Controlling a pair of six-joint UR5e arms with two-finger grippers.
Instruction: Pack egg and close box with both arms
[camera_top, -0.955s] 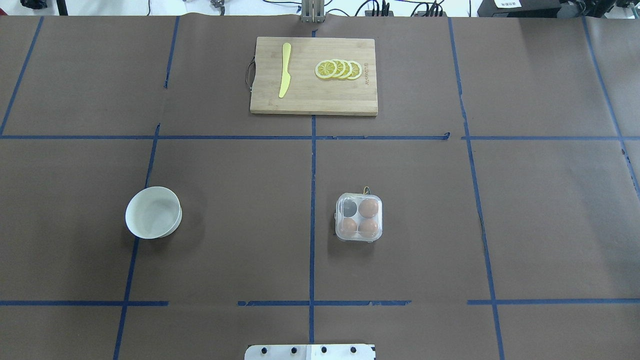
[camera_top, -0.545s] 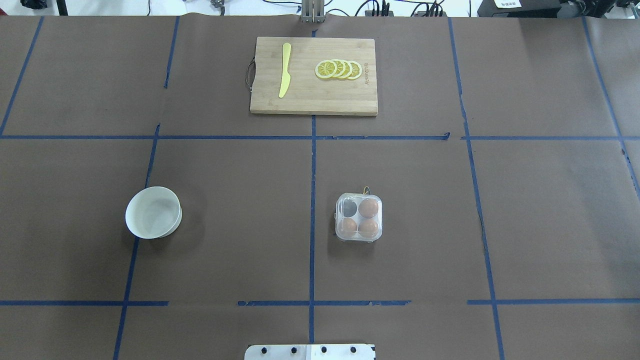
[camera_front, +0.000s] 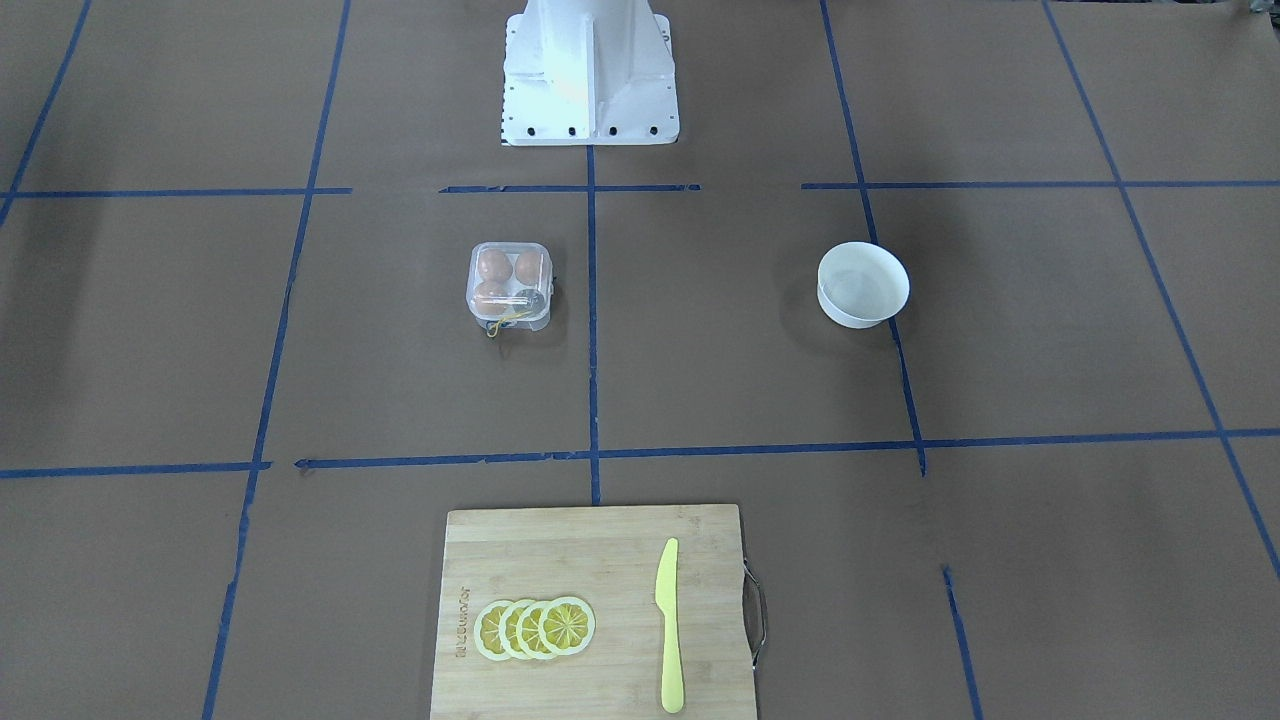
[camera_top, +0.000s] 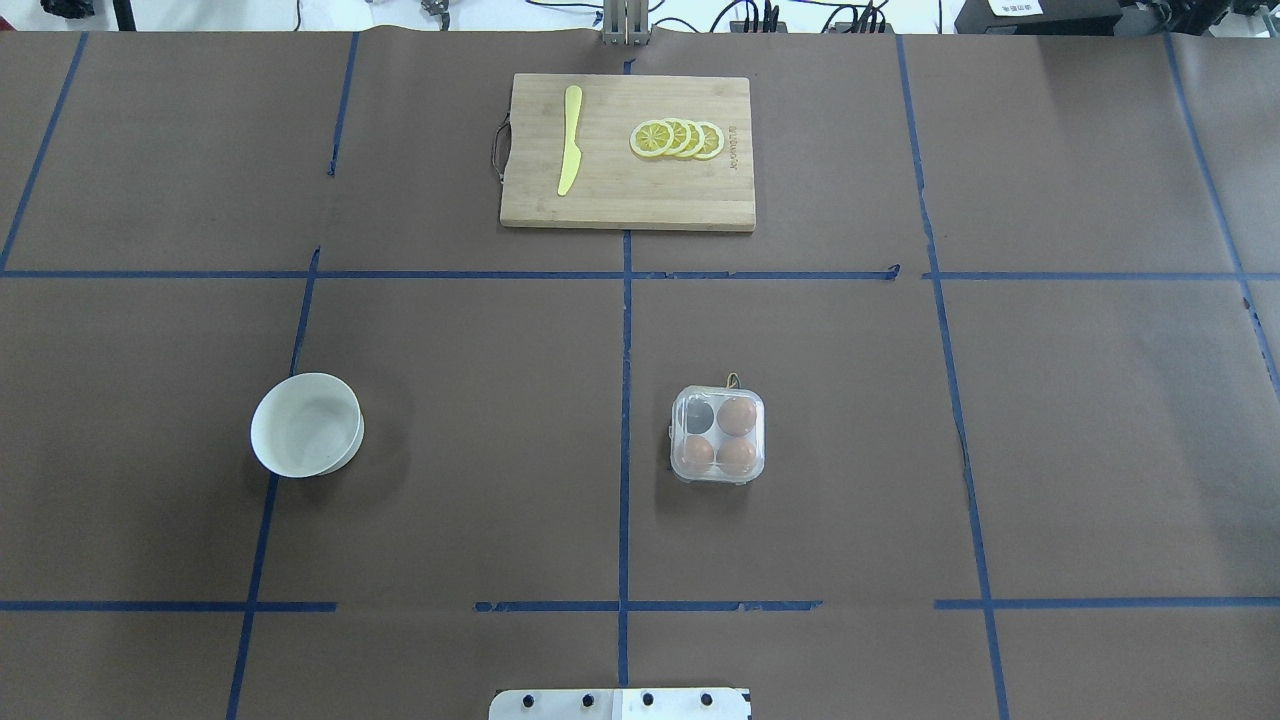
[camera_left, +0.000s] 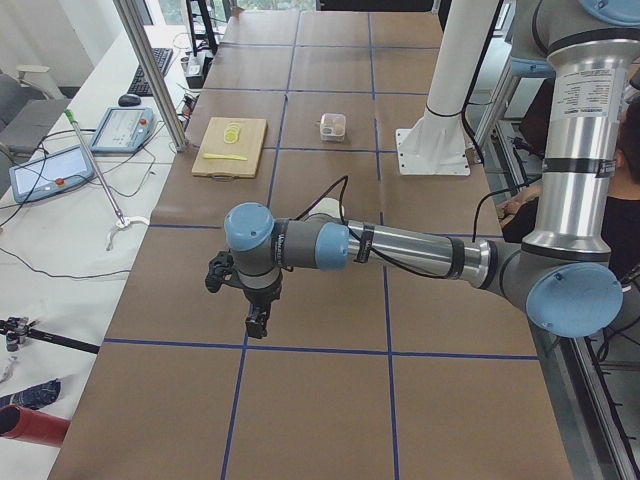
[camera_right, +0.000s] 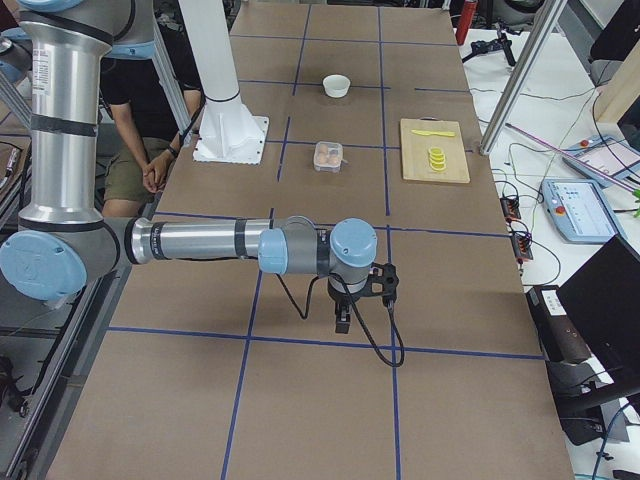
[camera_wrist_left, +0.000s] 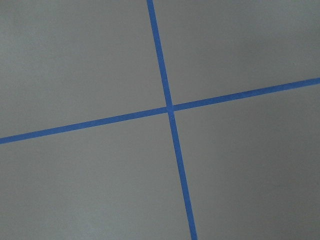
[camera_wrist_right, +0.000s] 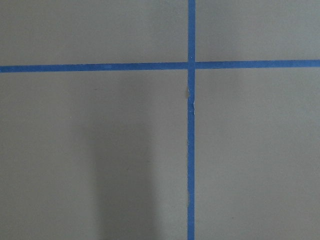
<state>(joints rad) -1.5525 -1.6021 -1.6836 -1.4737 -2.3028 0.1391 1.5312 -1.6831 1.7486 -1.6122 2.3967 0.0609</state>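
The clear box (camera_top: 718, 435) sits right of the table's centre line, its lid down as far as I can see. Three light-brown eggs fill three cells, one of them the egg (camera_top: 737, 416) at the far right; the far-left cell is dark and empty. The box also shows in the front view (camera_front: 509, 283). Both arms are outside the overhead view. The left gripper (camera_left: 257, 325) hangs over bare table far from the box; I cannot tell if it is open. The right gripper (camera_right: 342, 320) hangs likewise at the other end; I cannot tell its state. Both wrist views show only brown paper and blue tape.
A white bowl (camera_top: 306, 424), with nothing in it, stands on the left half. A wooden cutting board (camera_top: 628, 150) at the far middle holds a yellow knife (camera_top: 570, 140) and lemon slices (camera_top: 678, 138). The white pedestal (camera_front: 588, 70) stands at the robot's edge.
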